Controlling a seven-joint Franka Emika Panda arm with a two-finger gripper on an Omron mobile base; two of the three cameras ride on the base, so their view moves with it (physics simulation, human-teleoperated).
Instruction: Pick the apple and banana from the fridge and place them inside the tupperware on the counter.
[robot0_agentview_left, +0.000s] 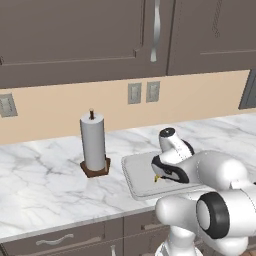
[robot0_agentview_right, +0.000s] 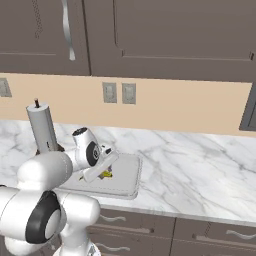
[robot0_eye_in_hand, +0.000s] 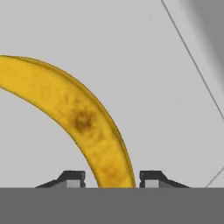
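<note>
Banana, curved and yellow (robot0_eye_in_hand: 83, 120), lies between our gripper's (robot0_eye_in_hand: 112, 177) slackened jaws, arcing away over the light-grey tupperware tray (robot0_eye_in_hand: 144, 65).

Arm bent low, pincer (robot0_eye_in_hand: 111, 178) fingers slightly parted.

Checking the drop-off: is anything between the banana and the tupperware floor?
Nothing visible. The banana sits between the pincer tips directly over the bare grey floor of the tupperware; whether it already touches is unclear.
</note>
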